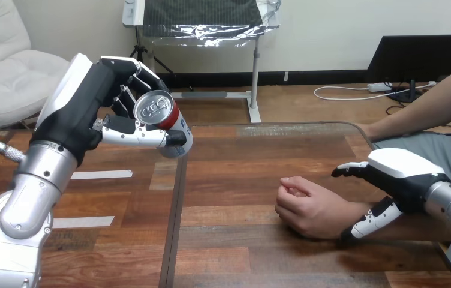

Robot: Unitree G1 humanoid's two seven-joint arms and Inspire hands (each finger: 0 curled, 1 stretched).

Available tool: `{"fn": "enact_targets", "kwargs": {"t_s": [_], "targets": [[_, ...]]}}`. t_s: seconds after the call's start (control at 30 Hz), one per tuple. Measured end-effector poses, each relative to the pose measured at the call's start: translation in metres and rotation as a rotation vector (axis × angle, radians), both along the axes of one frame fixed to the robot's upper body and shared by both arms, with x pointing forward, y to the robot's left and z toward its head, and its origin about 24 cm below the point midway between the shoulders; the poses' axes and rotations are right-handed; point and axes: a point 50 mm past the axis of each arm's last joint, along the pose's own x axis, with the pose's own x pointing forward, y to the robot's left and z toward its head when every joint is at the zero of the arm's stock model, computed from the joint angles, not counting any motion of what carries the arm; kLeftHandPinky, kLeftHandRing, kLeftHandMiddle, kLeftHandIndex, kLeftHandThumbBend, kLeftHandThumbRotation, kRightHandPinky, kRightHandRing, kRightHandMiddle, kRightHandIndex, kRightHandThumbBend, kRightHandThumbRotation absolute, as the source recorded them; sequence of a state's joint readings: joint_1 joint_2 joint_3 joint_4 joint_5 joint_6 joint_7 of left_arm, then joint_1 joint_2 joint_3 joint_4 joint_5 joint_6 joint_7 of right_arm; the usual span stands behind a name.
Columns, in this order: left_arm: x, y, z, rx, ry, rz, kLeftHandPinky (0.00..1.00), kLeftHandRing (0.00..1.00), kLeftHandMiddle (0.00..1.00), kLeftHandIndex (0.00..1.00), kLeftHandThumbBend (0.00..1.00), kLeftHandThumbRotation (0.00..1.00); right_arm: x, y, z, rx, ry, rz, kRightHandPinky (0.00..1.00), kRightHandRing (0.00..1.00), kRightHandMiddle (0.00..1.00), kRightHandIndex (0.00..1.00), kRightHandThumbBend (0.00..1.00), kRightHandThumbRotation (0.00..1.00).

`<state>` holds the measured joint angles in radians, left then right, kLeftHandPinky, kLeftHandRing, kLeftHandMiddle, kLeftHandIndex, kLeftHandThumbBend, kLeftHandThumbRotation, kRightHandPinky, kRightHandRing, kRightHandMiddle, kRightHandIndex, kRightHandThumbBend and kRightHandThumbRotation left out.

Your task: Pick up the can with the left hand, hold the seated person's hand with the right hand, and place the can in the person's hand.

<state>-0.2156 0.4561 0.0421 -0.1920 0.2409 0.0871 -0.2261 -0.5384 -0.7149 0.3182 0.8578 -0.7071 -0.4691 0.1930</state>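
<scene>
Wooden worktop (241, 252): bare except for the person's hand (304, 204), which rests on it right of centre, knuckles up and loosely curled into a fist.

Item 1, can (166, 117). It is off the worktop, raised over the left part and well apart from the person's hand. My left hand (85, 114) grips it, with fingers (133, 72) curled round the far side and the thumb pressed across the near side. The can is tilted, its top turned up and back toward me. I judge that the wrap round the body leaves the lower end free to be set down into a palm.

Item 2, right hand (400, 174). It lies over the person's wrist (346, 219). Its fingers reach out fairly straight above the wrist, and the thumb runs along the near side, so the wrist sits between them. I see no curl closing round it and record this hand as open, bracketing rather than holding.

Assessment: the pick-up is done; the hold and the handover are not. The placement suggests that I am steadying the wrist so the receiving hand stays in a known spot.

Risk: the fist offers no seat for the can. I judge that it must open, palm up, before I carry the can across.
</scene>
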Motion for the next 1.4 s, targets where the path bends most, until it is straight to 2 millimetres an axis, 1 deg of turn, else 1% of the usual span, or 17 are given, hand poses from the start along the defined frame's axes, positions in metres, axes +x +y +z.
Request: {"fn": "enact_targets", "kwargs": {"t_s": [0.27, 0.57, 0.77, 0.83, 1.1, 1.27, 1.4], "targets": [[0.0, 0.0, 0.0, 0.001, 0.002, -0.002, 0.24, 0.3, 0.37, 0.41, 0.73, 0.0, 0.002, 0.0, -0.001, -0.024, 0.014, -0.001, 0.88, 0.89, 0.89, 0.89, 1.0, 0.45], [0.0, 0.0, 0.0, 0.001, 0.002, -0.003, 0.24, 0.3, 0.37, 0.41, 0.73, 0.0, 0.005, 0.0, -0.001, -0.067, 0.058, -0.008, 0.89, 0.91, 0.91, 0.92, 1.0, 0.45], [0.0, 0.0, 0.0, -0.001, 0.003, -0.005, 0.24, 0.3, 0.37, 0.41, 0.72, 0.0, 0.009, 0.0, 0.0, -0.096, 0.105, -0.036, 0.85, 0.92, 0.93, 0.93, 1.0, 0.44], [0.0, 0.0, 0.0, -0.003, 0.003, -0.005, 0.24, 0.3, 0.37, 0.41, 0.72, 0.0, 0.01, -0.001, 0.001, -0.103, 0.124, -0.048, 0.83, 0.94, 0.94, 0.94, 1.0, 0.41], [0.0, 0.001, 0.001, -0.013, 0.001, -0.004, 0.23, 0.29, 0.36, 0.41, 0.72, 0.0, 0.015, -0.001, 0.004, -0.108, 0.212, -0.108, 0.79, 0.96, 0.97, 0.96, 1.0, 0.32], [0.0, 0.002, 0.001, -0.017, 0.0, -0.003, 0.23, 0.29, 0.36, 0.41, 0.72, 0.0, 0.017, -0.001, 0.005, -0.114, 0.261, -0.137, 0.76, 0.96, 0.96, 0.96, 1.0, 0.28], [0.0, 0.003, 0.002, -0.019, -0.001, -0.001, 0.23, 0.29, 0.36, 0.41, 0.73, 0.0, 0.017, -0.001, 0.006, -0.114, 0.285, -0.154, 0.74, 0.95, 0.95, 0.95, 1.0, 0.22]]}}
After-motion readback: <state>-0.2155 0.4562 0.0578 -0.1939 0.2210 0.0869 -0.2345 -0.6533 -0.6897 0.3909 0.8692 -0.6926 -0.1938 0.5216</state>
